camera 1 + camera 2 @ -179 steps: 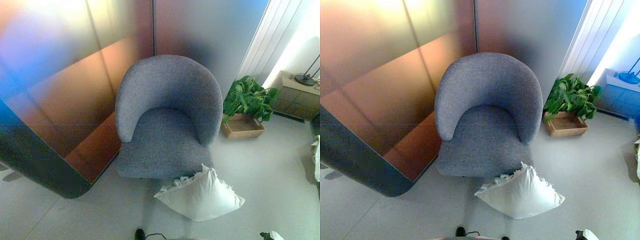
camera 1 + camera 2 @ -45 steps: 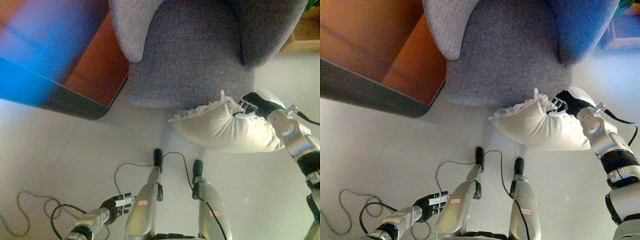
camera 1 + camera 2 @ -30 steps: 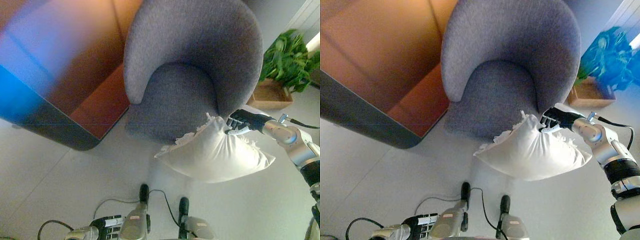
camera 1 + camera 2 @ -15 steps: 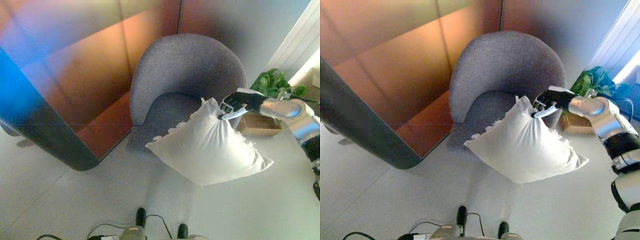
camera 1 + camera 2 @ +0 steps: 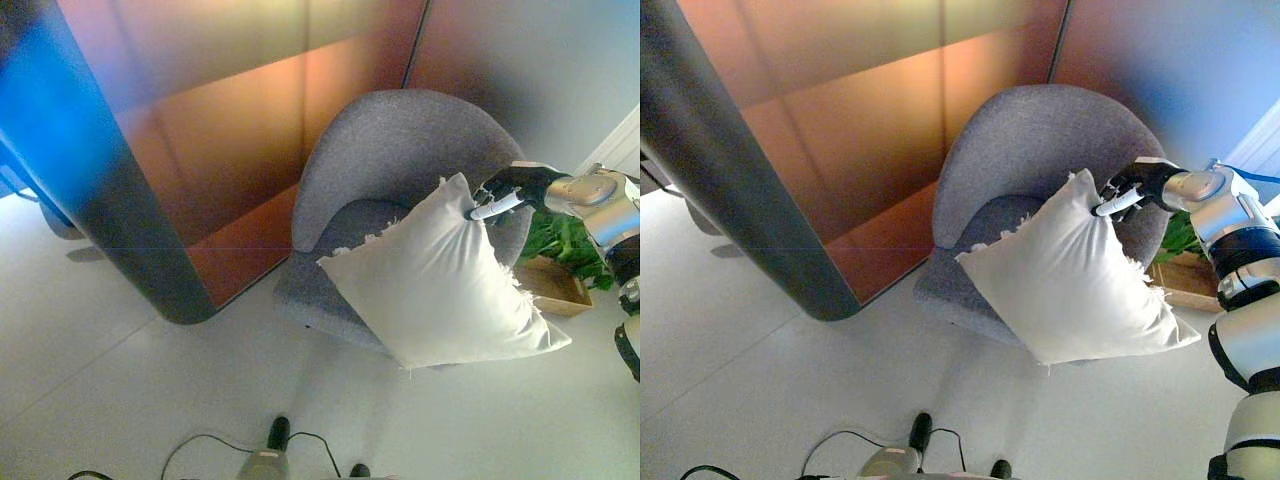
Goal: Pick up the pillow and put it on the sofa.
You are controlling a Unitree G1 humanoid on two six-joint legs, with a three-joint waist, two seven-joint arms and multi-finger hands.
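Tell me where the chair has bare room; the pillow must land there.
The grey fabric armchair has bare seat between its left armrest and the white fringed pillow hanging from the right hand. The right side is crowded: pillow, arm and potted green plant.

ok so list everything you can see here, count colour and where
pillow: one, white, hanging in the air in front of the chair, held by its top corner
chair: one, grey, rounded back, against the wall
wall panel: one, orange-brown, left of the chair
plant: one, green, right of the chair, partly hidden
planter: one, wooden, on the floor under the plant
floor: light grey
right hand: one, dark, shut on the pillow's top corner
left hand: not in view
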